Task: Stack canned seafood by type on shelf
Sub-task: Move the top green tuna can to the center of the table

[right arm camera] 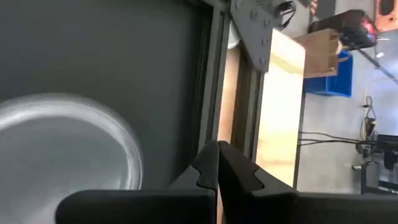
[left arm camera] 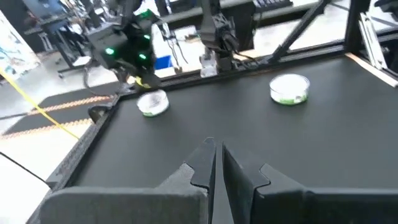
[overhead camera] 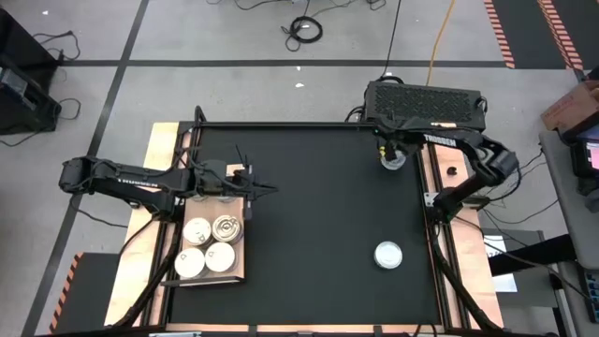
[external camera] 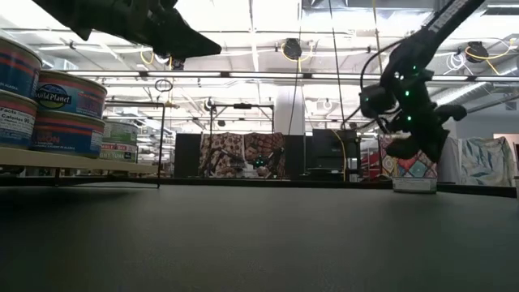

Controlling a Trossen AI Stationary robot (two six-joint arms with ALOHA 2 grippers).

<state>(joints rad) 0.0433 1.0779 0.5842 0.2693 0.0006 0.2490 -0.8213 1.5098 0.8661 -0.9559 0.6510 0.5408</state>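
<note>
Closest to the low camera: stacked blue-labelled round tins (external camera: 69, 109) on the light-brown wooden shelf board (overhead camera: 241, 253), at the black mat's (overhead camera: 318, 225) left edge. Four tin tops show from above. Left gripper (overhead camera: 267, 189) hovers just past the shelf, fingers clenched, holding nothing. Right gripper (overhead camera: 388, 150) sits over a silver-topped tin (overhead camera: 392, 159) at the far right edge, fingers pressed together. One white-topped tin (overhead camera: 388, 254) lies alone, near right.

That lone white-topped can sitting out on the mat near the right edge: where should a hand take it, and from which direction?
Take the white-topped can from straight above, fingers across its round side wall at opposite points. It lies flat, lid up and low, with open mat all around, so any finger line probably works. The right hand, fingers shut by the far can, is nearest.
</note>
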